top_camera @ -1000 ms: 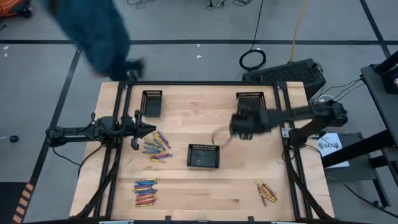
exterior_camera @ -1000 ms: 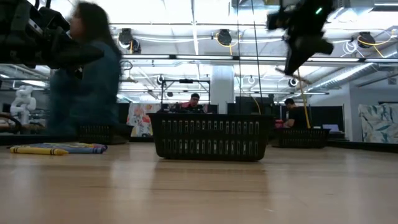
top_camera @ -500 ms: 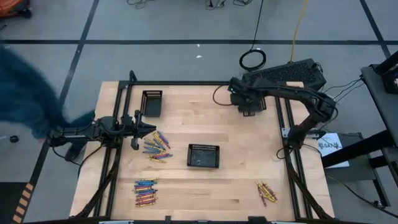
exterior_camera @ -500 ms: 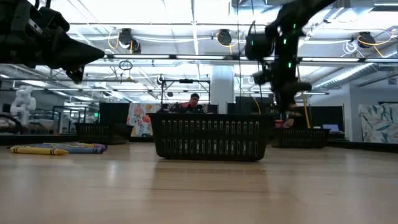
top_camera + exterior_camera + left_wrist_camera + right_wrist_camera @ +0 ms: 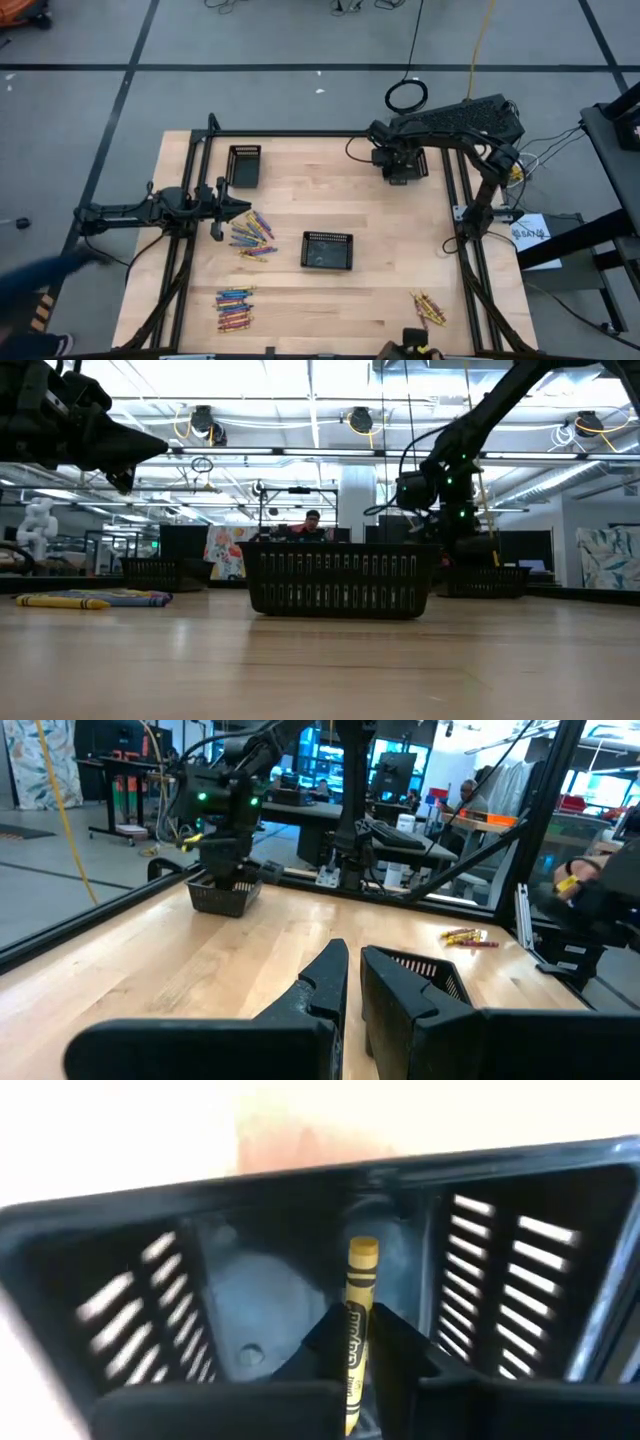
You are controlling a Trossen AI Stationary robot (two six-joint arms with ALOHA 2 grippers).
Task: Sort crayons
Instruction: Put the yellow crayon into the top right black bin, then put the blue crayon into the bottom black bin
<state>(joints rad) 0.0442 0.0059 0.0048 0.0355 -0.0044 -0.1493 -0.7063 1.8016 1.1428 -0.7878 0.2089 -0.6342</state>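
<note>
My right gripper (image 5: 400, 166) hangs over the far-right black tray (image 5: 414, 160), pointing steeply down into it and shut on a yellow crayon (image 5: 358, 1305). In the low view it (image 5: 462, 542) dips behind the middle tray (image 5: 340, 580). Loose crayons lie flat on the table in three heaps: left (image 5: 250, 232), near left (image 5: 234, 308) and near right (image 5: 428, 308). My left gripper (image 5: 245, 208) waits level at the table's left, just beyond the left heap, shut with nothing in it (image 5: 354, 982). My right gripper pinches the yellow crayon's wrapped shaft (image 5: 355, 1342) between its two fingertips. The fingers come from above, pointing down, and the crayon lies along them. Its free end (image 5: 362, 1250) sticks out past the tips, down into the tray.
A third black tray (image 5: 244, 165) stands at the far left and the middle tray (image 5: 327, 250) at the table's centre. A black frame (image 5: 300, 133) rims the table. A person in blue (image 5: 30, 300) is off the near-left corner, and a hand (image 5: 412, 347) shows at the near edge.
My right gripper has swung from above the table's middle toward the far-right tray, sunk lower and tipped to point steeply down into it. A person in blue has walked from the far-left corner along the table's left side to the near left.
</note>
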